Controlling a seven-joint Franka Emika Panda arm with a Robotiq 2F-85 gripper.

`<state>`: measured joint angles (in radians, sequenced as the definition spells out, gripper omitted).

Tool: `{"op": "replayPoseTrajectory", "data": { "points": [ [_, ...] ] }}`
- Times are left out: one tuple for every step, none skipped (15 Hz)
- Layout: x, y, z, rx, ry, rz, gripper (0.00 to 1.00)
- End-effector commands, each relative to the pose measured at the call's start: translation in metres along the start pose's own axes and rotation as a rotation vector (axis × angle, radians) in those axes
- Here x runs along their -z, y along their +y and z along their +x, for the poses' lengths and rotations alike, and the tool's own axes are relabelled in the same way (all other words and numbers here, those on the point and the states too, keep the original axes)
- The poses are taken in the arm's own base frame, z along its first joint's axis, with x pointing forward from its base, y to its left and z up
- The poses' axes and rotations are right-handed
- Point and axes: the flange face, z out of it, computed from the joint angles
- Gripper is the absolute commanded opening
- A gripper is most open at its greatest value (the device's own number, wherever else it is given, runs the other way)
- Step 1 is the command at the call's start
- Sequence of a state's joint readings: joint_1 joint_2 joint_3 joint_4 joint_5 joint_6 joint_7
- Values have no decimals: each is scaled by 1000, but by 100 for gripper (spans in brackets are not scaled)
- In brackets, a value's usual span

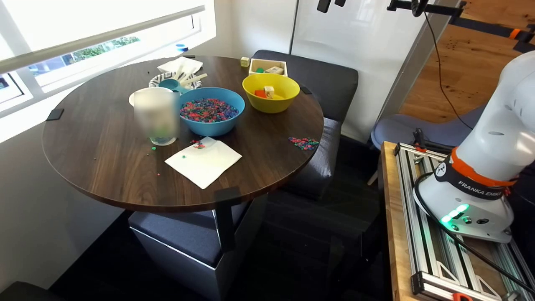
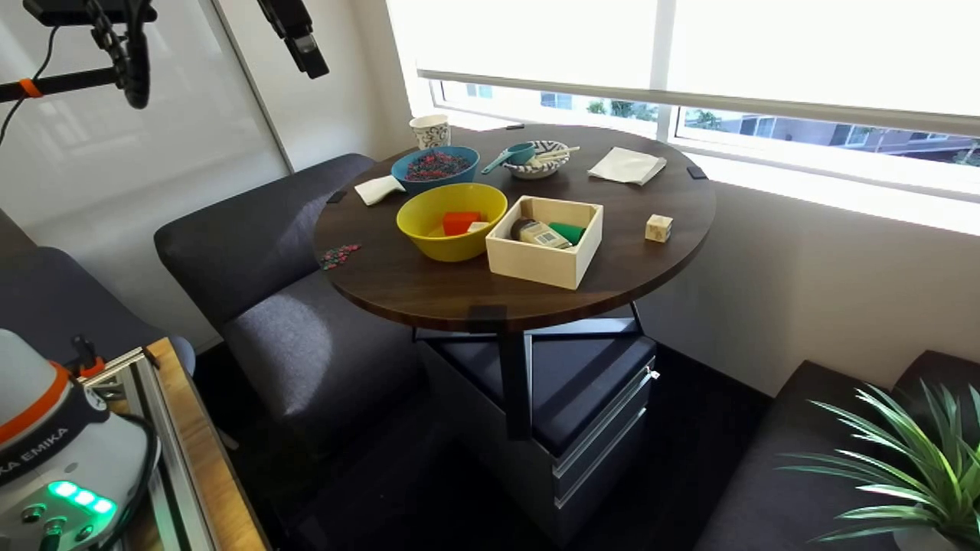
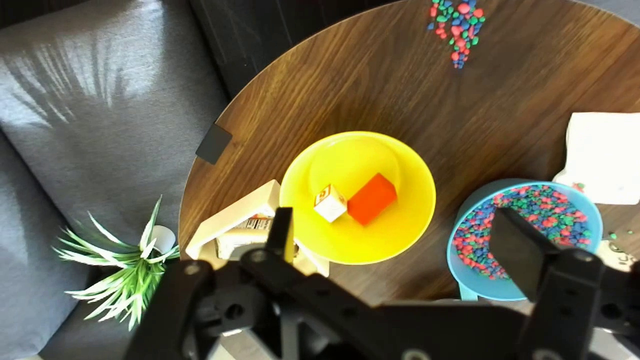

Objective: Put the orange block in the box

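The orange block [image 3: 372, 198] lies inside the yellow bowl [image 3: 405, 240], beside a small white lettered cube [image 3: 330, 203]. It also shows in both exterior views [image 1: 260, 93] [image 2: 462, 223]. The open wooden box [image 2: 530, 262] stands right beside the bowl on the round table and shows in an exterior view [image 1: 255, 66]. It holds a jar [image 2: 540, 233] and a green piece [image 2: 567, 233]. My gripper [image 3: 395, 227] is open and empty, high above the table. In the wrist view its fingers are wide apart, over the box side and the blue bowl. Its fingers show at the top of an exterior view [image 1: 332, 4].
A blue bowl [image 2: 409, 182] of colored bits stands near the yellow bowl. A patterned cup [image 2: 431, 132], a patterned bowl [image 2: 536, 170] with a scoop [image 2: 521, 153], napkins [image 1: 205, 163], and a wooden cube [image 2: 658, 228] are on the table. Loose bits [image 1: 304, 143] lie near its edge.
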<state>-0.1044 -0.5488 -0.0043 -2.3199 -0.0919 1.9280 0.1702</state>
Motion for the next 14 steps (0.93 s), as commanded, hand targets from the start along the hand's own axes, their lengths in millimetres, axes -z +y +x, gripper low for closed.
{"op": "replayPoseTrajectory", "data": {
  "points": [
    [-1,0,3,-5,-4,0,100],
    [0,0,5,-7,-4,1,100],
    [1,0,5,-8,-2,1,100],
    [1,0,5,-8,0,2,100],
    [-2,1,9,-76,-25,38,100],
    [-10,5,16,-166,-34,39,100],
    [-14,6,19,-209,-42,53,100],
    [-23,8,26,-264,-56,58,100],
    [-31,7,32,-314,-68,69,100],
    [-47,3,43,-365,-76,83,100],
    [-58,-1,51,-420,-76,92,100],
    [-73,-2,62,-472,-79,109,100],
    [-83,-5,71,-522,-86,129,100],
    [-62,1,48,-431,-58,104,100]
  ]
}}
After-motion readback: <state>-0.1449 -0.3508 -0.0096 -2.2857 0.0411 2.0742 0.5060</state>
